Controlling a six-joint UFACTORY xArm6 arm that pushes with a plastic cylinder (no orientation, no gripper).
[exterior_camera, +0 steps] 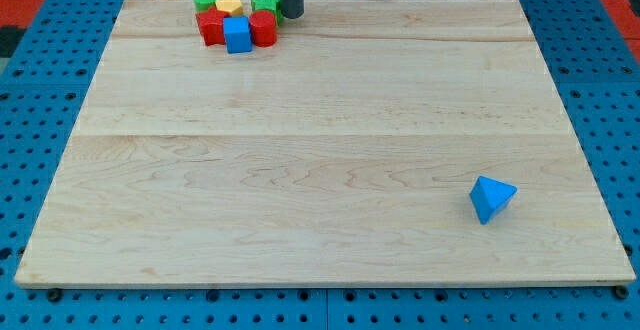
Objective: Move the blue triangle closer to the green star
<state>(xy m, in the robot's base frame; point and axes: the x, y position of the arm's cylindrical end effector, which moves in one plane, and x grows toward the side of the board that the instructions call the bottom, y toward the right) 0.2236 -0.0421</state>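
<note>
You have no jaws here: my tip [291, 15] rests beside the green star-shaped block [266, 3], well apart from the blue triangular block [491, 199] on the wooden counter [320, 150], so nothing is being pushed.

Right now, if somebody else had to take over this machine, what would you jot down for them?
My tip sits at the view's top, just right of the green star in the block cluster. The blue triangle lies alone near the view's bottom right, far from both.
Done: nothing yet; the triangle is not near the star.
Left: bring the tip round to the triangle's far side and push it up and left across the board toward the star.
</note>
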